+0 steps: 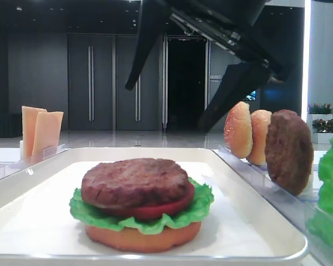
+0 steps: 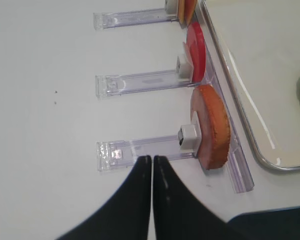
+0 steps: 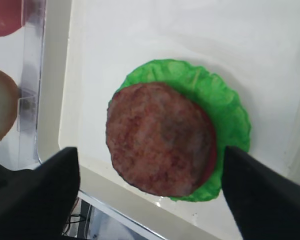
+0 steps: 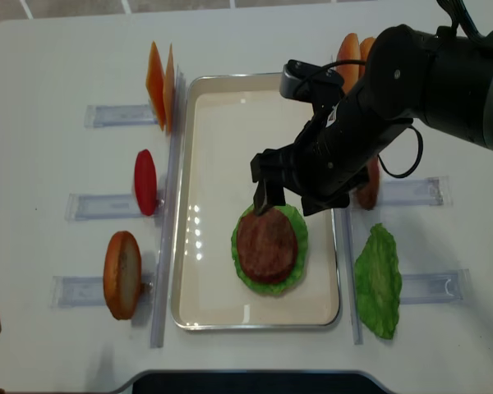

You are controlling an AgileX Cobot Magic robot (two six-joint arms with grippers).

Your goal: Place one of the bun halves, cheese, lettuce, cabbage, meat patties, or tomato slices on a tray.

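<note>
So: right gripper (image 4: 292,190) fingers stood wide, empty, above patty (image 4: 267,245) on tray (image 4: 199,205) | left fingers (image 2: 152,165) pressed shut, empty | lift straight up, don't nudge stack

**Room behind the white table**

White table (image 4: 57,49) is the reference. Beyond its far edge: dark wall with tall double doors (image 1: 114,83), long vertical handles. Right of them, an open dark doorway (image 1: 186,83). Glossy pale floor (image 1: 127,137) below. Far right, a bright vertical light strip (image 1: 307,55) and planters (image 1: 324,124).
</note>
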